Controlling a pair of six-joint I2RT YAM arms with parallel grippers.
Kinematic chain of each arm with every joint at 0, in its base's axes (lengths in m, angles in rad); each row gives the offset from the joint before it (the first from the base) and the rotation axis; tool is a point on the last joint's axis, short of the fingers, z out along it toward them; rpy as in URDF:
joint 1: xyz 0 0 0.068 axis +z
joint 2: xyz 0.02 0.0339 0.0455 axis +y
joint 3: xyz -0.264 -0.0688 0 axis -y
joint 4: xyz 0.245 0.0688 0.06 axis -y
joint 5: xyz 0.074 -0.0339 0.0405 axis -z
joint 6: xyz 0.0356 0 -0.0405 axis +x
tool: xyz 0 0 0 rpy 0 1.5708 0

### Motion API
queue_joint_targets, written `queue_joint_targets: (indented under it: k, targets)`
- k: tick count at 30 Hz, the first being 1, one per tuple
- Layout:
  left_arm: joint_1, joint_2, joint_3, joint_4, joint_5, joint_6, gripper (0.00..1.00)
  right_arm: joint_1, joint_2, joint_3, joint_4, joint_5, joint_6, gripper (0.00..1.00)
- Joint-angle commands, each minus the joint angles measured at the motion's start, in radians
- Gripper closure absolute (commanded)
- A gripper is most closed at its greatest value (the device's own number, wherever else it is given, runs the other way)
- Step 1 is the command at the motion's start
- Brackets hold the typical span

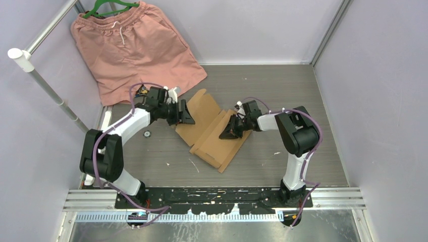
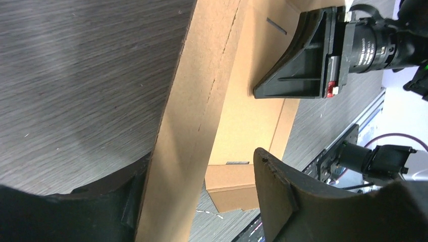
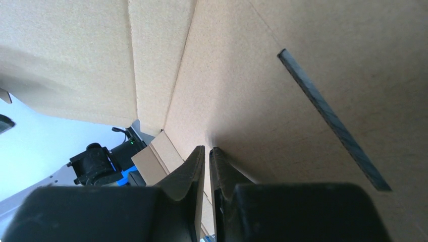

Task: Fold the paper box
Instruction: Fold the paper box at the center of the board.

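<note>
One paper box [image 1: 208,128] — raised flap [image 2: 194,113] inside left gripper [image 1: 186,114]

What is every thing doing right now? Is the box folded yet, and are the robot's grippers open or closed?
paper box: not folded yet, mostly flat on the table, one side flap tilted up.
left gripper: open, a finger on either side of the raised flap.
right gripper: shut, tips against the cardboard.
pink shorts: on a green hanger, spread out in the far left corner.
</note>
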Motion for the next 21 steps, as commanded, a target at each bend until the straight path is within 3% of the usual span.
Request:
queue_joint_targets:
  k: [1, 5, 12, 21]
  targets:
    - [0.002, 0.033, 0.050, -0.017, 0.091, 0.052, 0.38, 0.013, 0.121, -0.050, -0.175, 0.352, -0.119, 0.83]
    - [0.002, 0.060, 0.065, -0.025, 0.105, 0.058, 0.42, 0.016, 0.126, -0.034, -0.192, 0.365, -0.127, 0.83]
    - [0.002, 0.078, 0.061, 0.002, 0.146, 0.039, 0.59, 0.017, 0.128, -0.003, -0.224, 0.398, -0.139, 0.83]
    - [0.001, 0.075, 0.037, 0.048, 0.210, -0.009, 0.62, 0.017, 0.142, 0.048, -0.263, 0.438, -0.158, 0.84]
